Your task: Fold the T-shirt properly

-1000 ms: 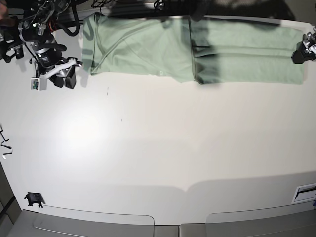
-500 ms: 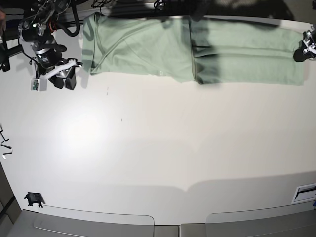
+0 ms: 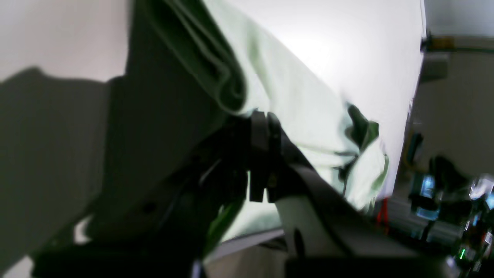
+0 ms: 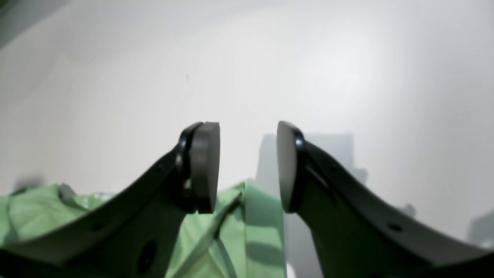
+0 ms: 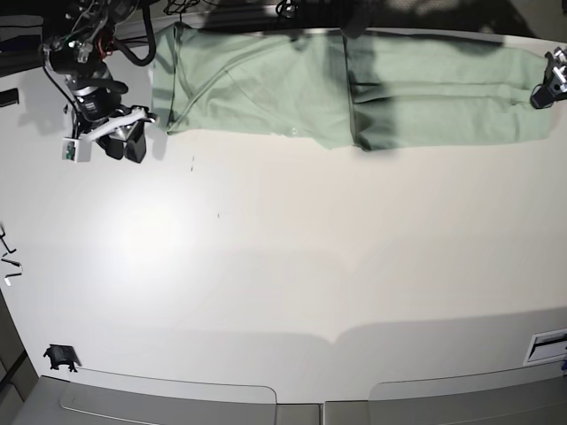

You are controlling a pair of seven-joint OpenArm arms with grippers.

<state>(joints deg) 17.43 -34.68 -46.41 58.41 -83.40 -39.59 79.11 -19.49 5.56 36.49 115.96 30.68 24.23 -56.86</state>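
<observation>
The pale mint-green T-shirt (image 5: 354, 88) lies as a long band along the table's far edge, its layers doubled over. At the shirt's right end my left gripper (image 5: 542, 90) is shut on the hem. In the left wrist view its jaws are pressed together at the cloth edge, left gripper (image 3: 263, 117), with the T-shirt (image 3: 297, 96) stretching away beyond them. My right gripper (image 5: 124, 142) hovers just off the shirt's left end, open. In the right wrist view the right gripper (image 4: 248, 166) has nothing between its pads, and the T-shirt (image 4: 231, 231) lies just below and behind them.
The white table (image 5: 292, 266) stretches wide in front of the shirt. A small black clip (image 5: 59, 357) sits at the front left, and white bits (image 5: 7, 261) lie at the left edge. Cables (image 5: 133, 49) hang at the back left. A slotted plate (image 5: 547, 345) is at the front right.
The left gripper has closed on the shirt's right end, and that end has pulled up slightly. The right arm has shifted a little toward the shirt's left end, still open.
</observation>
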